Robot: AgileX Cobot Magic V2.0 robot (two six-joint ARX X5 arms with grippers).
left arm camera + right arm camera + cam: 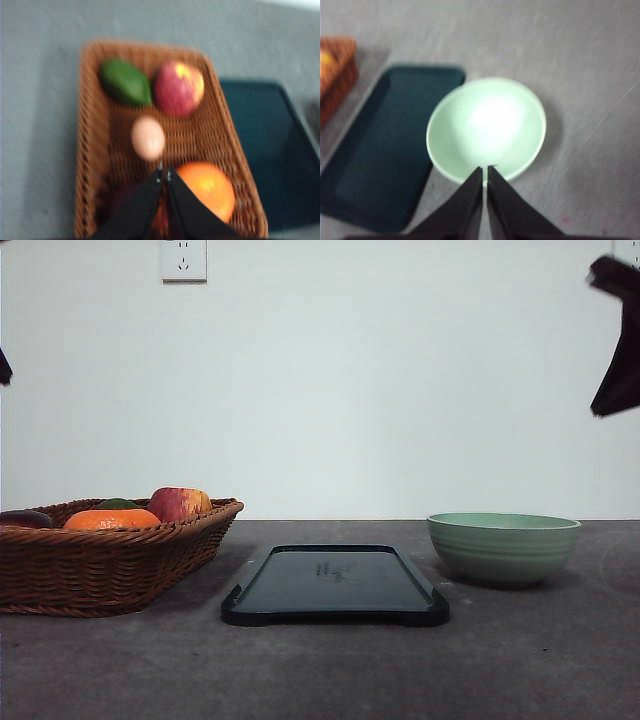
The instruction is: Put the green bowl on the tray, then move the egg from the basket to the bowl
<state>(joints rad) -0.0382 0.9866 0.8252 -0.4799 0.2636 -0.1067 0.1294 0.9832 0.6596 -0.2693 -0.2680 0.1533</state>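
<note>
My right gripper [484, 170] hangs with its two black tapered fingers pressed together, nothing between them. Ahead of its tips and lower down sits the green bowl [486, 129], a round, pale sage ceramic dish, smooth and glossy inside; from the front its wall [503, 548] shows faint horizontal ridges under a lighter rim. It rests on the grey, speckled table [320, 670], just beside the tray [380, 150] and not on it. The tray is flat dark plastic with rounded corners and a low rim. My left gripper [164, 173] is likewise closed and empty, above the brown woven wicker basket [92, 150]. Just past its tips lies the egg [148, 137], a smooth, pale tan oval. Both wrist views are blurred, so fine texture is lost.
</note>
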